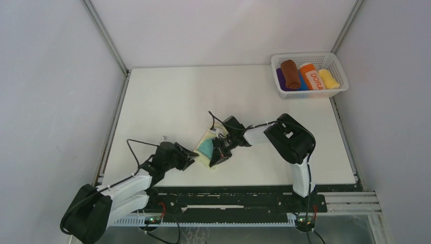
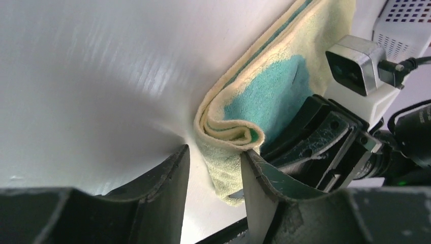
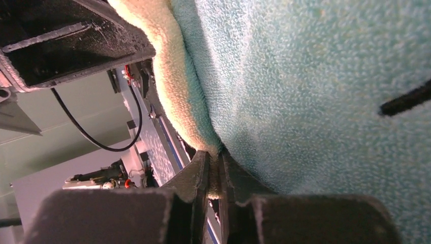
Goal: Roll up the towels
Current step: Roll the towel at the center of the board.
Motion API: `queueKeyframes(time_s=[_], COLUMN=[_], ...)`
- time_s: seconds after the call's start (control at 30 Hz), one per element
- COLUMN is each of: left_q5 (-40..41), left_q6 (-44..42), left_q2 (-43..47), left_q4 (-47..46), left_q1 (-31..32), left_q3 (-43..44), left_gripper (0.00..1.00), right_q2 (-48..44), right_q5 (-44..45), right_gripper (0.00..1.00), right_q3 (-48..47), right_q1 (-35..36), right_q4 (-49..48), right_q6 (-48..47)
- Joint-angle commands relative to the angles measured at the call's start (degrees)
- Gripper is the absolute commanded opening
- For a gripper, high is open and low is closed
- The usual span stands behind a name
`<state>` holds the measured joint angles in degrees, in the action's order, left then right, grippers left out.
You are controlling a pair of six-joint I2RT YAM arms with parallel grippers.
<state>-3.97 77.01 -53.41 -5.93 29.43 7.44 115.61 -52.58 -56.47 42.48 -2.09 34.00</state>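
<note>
Teal and pale yellow terry towel (image 1: 207, 147) lying near the middle, right gripper (image 3: 219, 162) pinching its near edge, left gripper (image 2: 216, 152) fingers apart at its folded corner, rust-brown towel (image 1: 290, 74) rolled in far-right white plastic basket (image 1: 310, 93)

A white table (image 1: 167, 101) stands enclosed by pale grey walls (image 1: 51, 76).

White basket (image 1: 315, 93) at far right corner of table (image 1: 167, 101); orange "DORA" roll (image 1: 313, 76) inside
</note>
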Motion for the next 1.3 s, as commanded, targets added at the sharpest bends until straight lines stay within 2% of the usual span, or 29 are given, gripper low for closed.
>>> queueKeyframes(time_s=[0.0,0.2,0.3,0.47,0.53,0.8,1.27], left_q5=[3.03,4.23,4.13,3.45,3.1,2.42,1.92], left_q6=[-0.89,-0.36,-0.92,-2.17,-2.59,-3.25,-4.08], left_q2=[-4.12,-7.17,-8.84,-12.37,-13.75,-16.0,-17.25], left_q4=[5.69,9.11,9.84,10.06,10.15,10.33,10.86], left_q1=[-0.16,-0.16,-0.16,-0.17,-0.16,-0.16,-0.16], left_q3=[3.6,3.87,4.45,6.46,7.37,8.38,9.59], left_gripper=[0.46,0.43,0.42,0.42,0.42,0.43,0.44], right_q2=[-3.18,-10.54,-14.83,-21.49,-23.11,-23.72,-17.0], right_q5=[7.16,20.3,29.44,50.89,56.71,58.11,61.0], right_gripper=[0.1,0.33,0.41,0.45,0.45,0.42,0.42], right_q3=[-2.17,-4.09,-4.93,-5.04,-4.86,-3.85,-4.18], right_q1=[1.17,4.62,7.31,14.02,16.9,24.31,23.18], right_q4=[7.15,15.76,20.03,24.08,23.81,17.5,16.17], right_q6=[-6.42,-12.25,-15.54,-21.5,-24.37,-33.68,-36.56])
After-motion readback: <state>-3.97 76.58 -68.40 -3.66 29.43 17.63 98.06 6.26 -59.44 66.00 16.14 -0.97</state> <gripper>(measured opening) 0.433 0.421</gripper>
